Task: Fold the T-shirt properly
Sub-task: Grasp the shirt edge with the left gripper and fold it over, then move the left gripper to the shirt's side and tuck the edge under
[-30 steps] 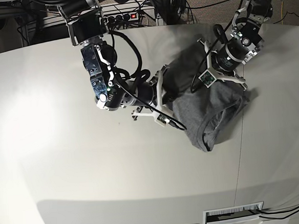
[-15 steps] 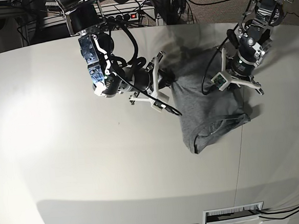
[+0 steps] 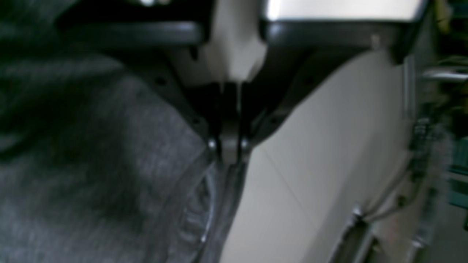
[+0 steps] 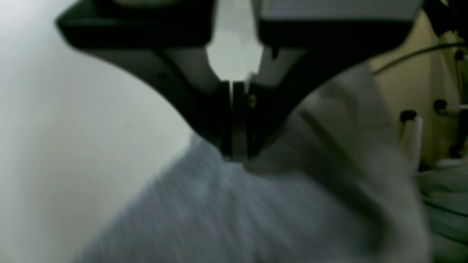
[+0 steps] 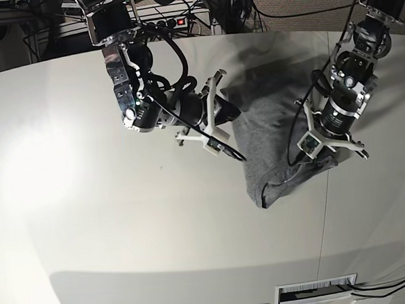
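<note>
The heather-grey T-shirt (image 5: pixel 274 129) lies bunched on the white table (image 5: pixel 124 220), right of centre, stretched between my two grippers. In the base view my left gripper (image 5: pixel 302 157) is at the shirt's near right edge. Up close, the left gripper (image 3: pixel 229 151) is shut on a fold of the T-shirt (image 3: pixel 91 171) beside the ribbed neckline (image 3: pixel 197 215). My right gripper (image 5: pixel 233 115) meets the cloth's left edge. The right wrist view shows the right gripper (image 4: pixel 236 155) shut on the T-shirt (image 4: pixel 237 215), which spreads below and to the right.
A power strip (image 5: pixel 169 22) and cables lie behind the table's far edge. A seam (image 5: pixel 325 213) runs through the tabletop under the shirt's right side. A slotted vent (image 5: pixel 316 291) sits at the front edge.
The left arm has swung right and toward the front edge, dragging its side of the shirt along. The right arm has drawn slightly back. The cloth now lies more spread between them.
</note>
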